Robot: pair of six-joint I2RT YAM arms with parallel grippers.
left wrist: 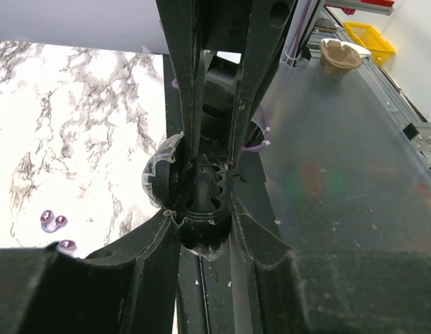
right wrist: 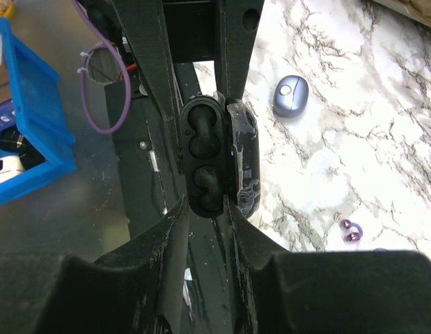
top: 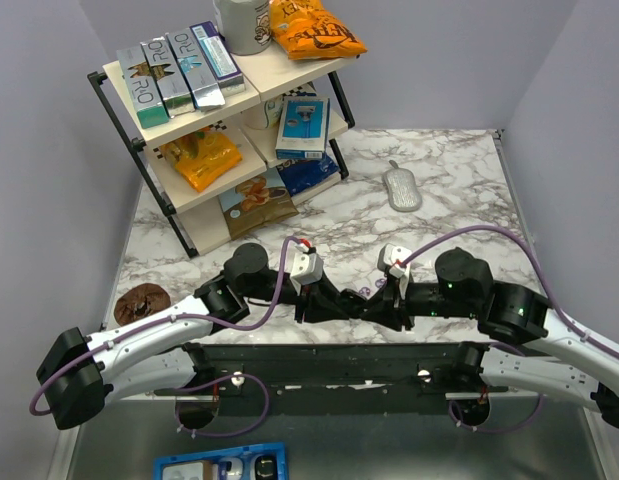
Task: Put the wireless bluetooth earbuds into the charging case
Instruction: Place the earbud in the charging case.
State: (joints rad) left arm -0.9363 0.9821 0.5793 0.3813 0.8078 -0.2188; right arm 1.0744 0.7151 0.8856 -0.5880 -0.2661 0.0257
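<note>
Both grippers meet over the table's near edge on a glossy black clamshell case [right wrist: 205, 160]. It is open, showing two dark wells with rounded black shapes in them. My left gripper [left wrist: 201, 217] is shut on one end of it. My right gripper [right wrist: 207, 203] has its fingers part open at the other end. In the top view the left gripper [top: 339, 300] and right gripper [top: 385, 300] face each other. The lavender-blue charging case [right wrist: 291, 95] lies shut on the marble, apart from both. Translucent purple earbuds [right wrist: 351, 231] [left wrist: 53, 221] lie loose on the marble.
A three-tier rack [top: 189, 200] with snack boxes and bags stands at the back left. A grey ribbed oval [top: 401, 188] lies at the back middle and a brown disc [top: 141, 302] at the left edge. A blue bin [right wrist: 27, 132] sits below the table's near edge.
</note>
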